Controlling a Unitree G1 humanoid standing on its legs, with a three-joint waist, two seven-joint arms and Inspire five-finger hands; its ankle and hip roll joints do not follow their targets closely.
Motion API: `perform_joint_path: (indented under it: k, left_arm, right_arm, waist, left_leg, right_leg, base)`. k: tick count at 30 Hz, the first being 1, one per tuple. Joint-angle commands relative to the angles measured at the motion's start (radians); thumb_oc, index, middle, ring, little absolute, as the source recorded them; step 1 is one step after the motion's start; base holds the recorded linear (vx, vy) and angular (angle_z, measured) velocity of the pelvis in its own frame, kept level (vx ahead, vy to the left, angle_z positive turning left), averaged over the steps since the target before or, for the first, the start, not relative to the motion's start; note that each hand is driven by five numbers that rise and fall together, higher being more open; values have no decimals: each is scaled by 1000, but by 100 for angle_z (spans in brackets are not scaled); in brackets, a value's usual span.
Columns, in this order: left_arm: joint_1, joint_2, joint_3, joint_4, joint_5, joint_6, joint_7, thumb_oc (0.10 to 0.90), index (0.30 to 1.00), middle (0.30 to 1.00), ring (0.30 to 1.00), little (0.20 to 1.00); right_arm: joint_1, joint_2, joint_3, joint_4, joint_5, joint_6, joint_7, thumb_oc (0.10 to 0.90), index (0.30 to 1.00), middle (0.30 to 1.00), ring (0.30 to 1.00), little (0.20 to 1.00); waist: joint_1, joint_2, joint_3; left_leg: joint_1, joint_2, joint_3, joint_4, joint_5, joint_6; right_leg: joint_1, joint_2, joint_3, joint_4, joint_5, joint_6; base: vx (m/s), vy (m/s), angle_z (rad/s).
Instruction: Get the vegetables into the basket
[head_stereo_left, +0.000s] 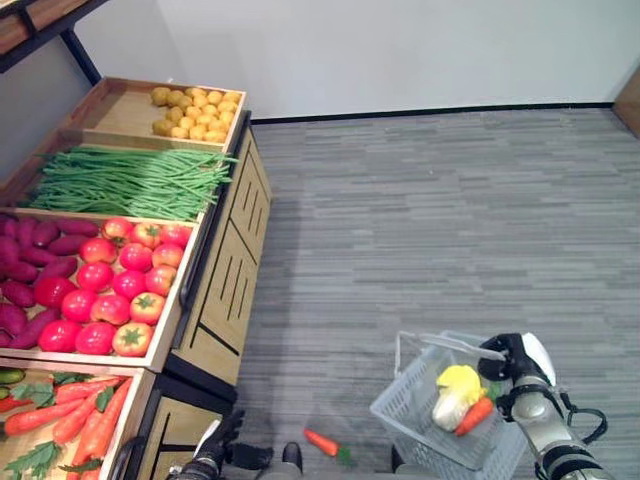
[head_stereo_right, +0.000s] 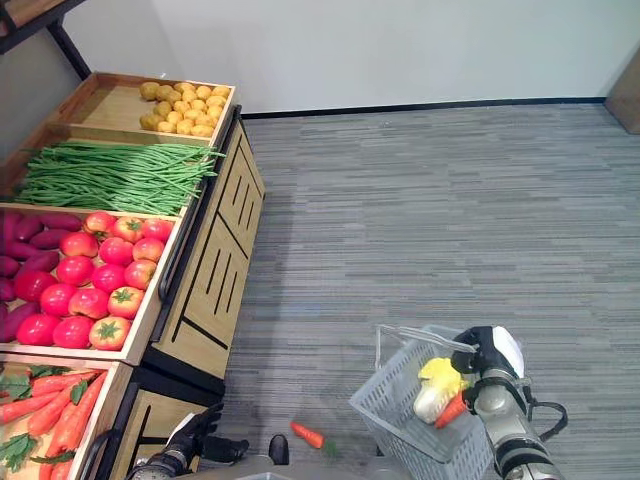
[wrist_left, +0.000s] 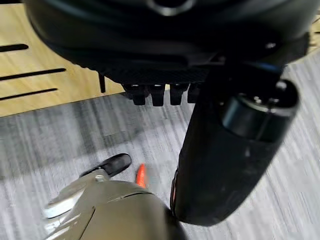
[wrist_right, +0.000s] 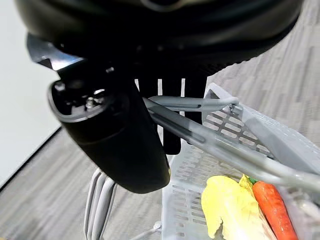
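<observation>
A grey plastic basket hangs low over the floor at the lower right. My right hand is shut on its plastic handle, which runs between thumb and fingers in the right wrist view. Inside lie a yellow-white cabbage and a carrot. Another carrot lies on the grey floor left of the basket, also seen as an orange tip. My left hand is low beside the stand, left of that carrot, open and holding nothing.
A wooden produce stand fills the left side, with crates of potatoes, green beans, tomatoes, purple sweet potatoes and carrots. Grey floor stretches to the right, up to a white wall.
</observation>
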Motion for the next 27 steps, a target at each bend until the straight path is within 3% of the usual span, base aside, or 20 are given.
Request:
perform_joint_path:
  k: [1, 6, 8, 9, 10, 13, 15, 16, 17, 18, 27]
  left_arm:
    - [-26, 20, -13, 58, 113, 30, 42, 900, 1000, 1000, 1000, 1000]
    - [-11, 23, -27, 35, 142, 29, 48, 900, 1000, 1000, 1000, 1000]
    - [-10, 23, -35, 34, 148, 30, 53, 900, 1000, 1000, 1000, 1000]
    - [-9, 23, -37, 25, 146, 30, 54, 900, 1000, 1000, 1000, 1000]
    - [-8, 24, -40, 15, 144, 30, 57, 900, 1000, 1000, 1000, 1000]
    - [-9, 28, -51, 2, 147, 27, 57, 900, 1000, 1000, 1000, 1000]
    - [-12, 32, -65, -16, 151, 25, 60, 900, 1000, 1000, 1000, 1000]
    - [-12, 32, -65, -16, 151, 25, 60, 900, 1000, 1000, 1000, 1000]
    - [-16, 37, -75, -35, 149, 27, 63, 900, 1000, 1000, 1000, 1000]
    - [-18, 37, -75, -35, 147, 29, 64, 900, 1000, 1000, 1000, 1000]
    - [-15, 23, -64, -14, 174, 41, 72, 900, 1000, 1000, 1000, 1000]
  right_arm:
    - [-178, -100, 11, -6, -19, -52, -33, 400, 300, 300, 300, 300]
    - [-215, -123, 24, 53, -17, -45, -27, 400, 300, 300, 300, 300]
    - [-227, -134, 24, 90, -16, -40, -29, 443, 360, 360, 360, 360]
    - [-228, -138, 22, 97, -13, -40, -29, 512, 456, 456, 456, 456]
    - [-230, -143, 19, 109, -10, -38, -30, 537, 492, 492, 492, 492]
    - [-237, -153, 13, 133, -7, -34, -34, 516, 462, 462, 462, 462]
    - [-250, -166, 6, 158, 2, -31, -42, 584, 558, 558, 558, 558]
    - [-251, -166, 7, 158, 2, -31, -43, 659, 662, 662, 662, 662]
    - [-257, -174, 6, 177, 11, -30, -45, 863, 948, 948, 948, 948]
    - [-254, -172, 3, 181, 14, -29, -45, 900, 1000, 1000, 1000, 1000]
    - [-149, -121, -37, 209, 34, -31, -36, 900, 1000, 1000, 1000, 1000]
  waist:
    - [13, -54, -10]
    - [19, -46, 2]
    - [22, -43, 5]
    - [22, -42, 6]
    - [23, -41, 8]
    - [23, -38, 12]
    - [23, -37, 16]
    - [23, -36, 16]
    - [23, -36, 21]
    - [23, -36, 21]
    - [11, -46, 13]
  left_leg:
    - [-29, -18, -1, 1, -11, -15]
    - [-43, -14, -1, 1, -4, -18]
    - [-48, -15, -4, 1, -2, -19]
    - [-49, -15, -5, 1, -1, -20]
    - [-51, -14, -8, 1, 0, -21]
    - [-55, -13, -12, 1, 2, -22]
    - [-61, -13, -15, 1, 4, -23]
    - [-61, -13, -15, 1, 4, -23]
    - [-67, -12, -15, 1, 5, -25]
    - [-67, -12, -15, 1, 5, -25]
    - [-43, -11, -15, 1, -10, -23]
  right_leg:
    - [-5, 12, -46, 4, -33, 16]
    - [-20, 16, -44, 4, -31, 14]
    - [-24, 18, -46, 4, -33, 13]
    - [-25, 18, -47, 4, -32, 13]
    - [-26, 18, -48, 4, -33, 12]
    - [-28, 18, -50, 4, -34, 12]
    - [-33, 19, -55, 4, -34, 12]
    - [-33, 19, -55, 4, -34, 12]
    - [-38, 19, -54, 4, -32, 12]
    - [-39, 19, -55, 4, -32, 12]
    - [-15, 22, -56, 4, -43, 10]
  base:
    - [-13, -24, -23]
    - [-5, -21, -11]
    - [0, 0, 0]
    - [0, 0, 0]
    - [0, 0, 0]
    - [0, -10, 2]
    - [-3, -29, 5]
    - [0, 0, 0]
    - [0, 0, 0]
    - [0, 0, 0]
    - [29, 3, 1]
